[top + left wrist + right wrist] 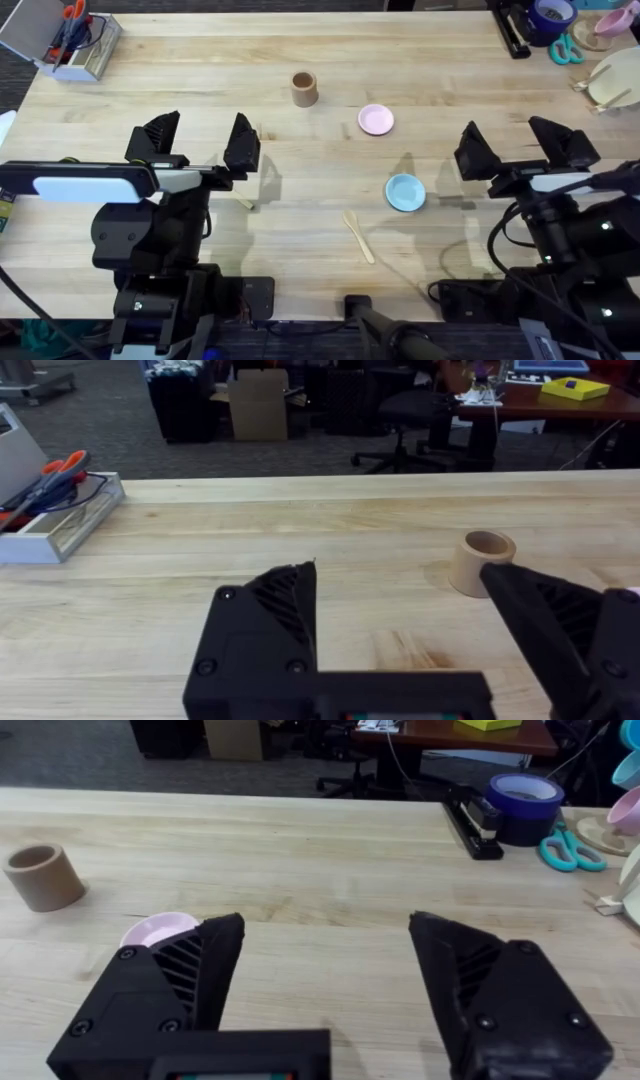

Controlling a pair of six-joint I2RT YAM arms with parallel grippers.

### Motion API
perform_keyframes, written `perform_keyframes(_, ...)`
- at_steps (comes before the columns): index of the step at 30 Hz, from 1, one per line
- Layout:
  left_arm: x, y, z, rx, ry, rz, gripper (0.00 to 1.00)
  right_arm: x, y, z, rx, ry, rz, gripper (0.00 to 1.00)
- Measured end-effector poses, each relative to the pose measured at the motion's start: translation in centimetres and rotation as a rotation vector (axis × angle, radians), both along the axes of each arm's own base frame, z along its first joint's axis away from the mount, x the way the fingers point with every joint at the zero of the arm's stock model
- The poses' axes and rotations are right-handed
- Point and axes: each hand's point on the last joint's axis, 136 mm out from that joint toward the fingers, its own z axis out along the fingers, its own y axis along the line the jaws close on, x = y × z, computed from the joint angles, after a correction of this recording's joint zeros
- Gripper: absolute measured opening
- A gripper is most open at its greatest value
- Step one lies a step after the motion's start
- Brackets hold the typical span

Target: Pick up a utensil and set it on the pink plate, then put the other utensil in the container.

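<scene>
A pale wooden utensil [358, 236] lies flat on the table in front of the light-blue plate [405, 192]; I cannot tell whether its head is pronged or oval. A second pale wooden piece [245, 203] peeks out just below my left gripper, mostly hidden. The pink plate [376, 120] [155, 930] is bare. The tan container [304, 89] [482, 563] [43, 877] stands upright to its left. My left gripper [198, 140] [400, 585] hangs open and holds nothing, left of the container. My right gripper [518, 145] [325, 925] is open with nothing in it, right of both plates.
A white box of pens and scissors [70, 40] [50, 510] sits at the far left corner. A stapler [475, 820], a tape roll [525, 795] and teal scissors [572, 850] crowd the far right. More dishes [615, 80] lie at the right edge.
</scene>
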Motion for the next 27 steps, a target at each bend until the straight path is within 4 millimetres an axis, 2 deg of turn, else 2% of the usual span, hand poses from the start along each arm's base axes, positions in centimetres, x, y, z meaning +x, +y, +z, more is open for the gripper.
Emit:
perform_keyframes(20,0.0,0.0,-0.1,0.000,0.003,0.000,0.993,0.0,-0.1,-0.2,-0.047,0.007,0.001,0.996)
perform_keyframes(23,-0.1,0.1,-1.5,-0.012,0.069,0.006,0.992,-0.1,-0.1,-0.1,-0.044,0.015,-0.001,0.996)
perform_keyframes(27,-1.1,0.6,-2.1,-0.085,0.176,0.046,0.993,-0.4,-0.4,-0.3,0.002,0.079,-0.023,0.996)
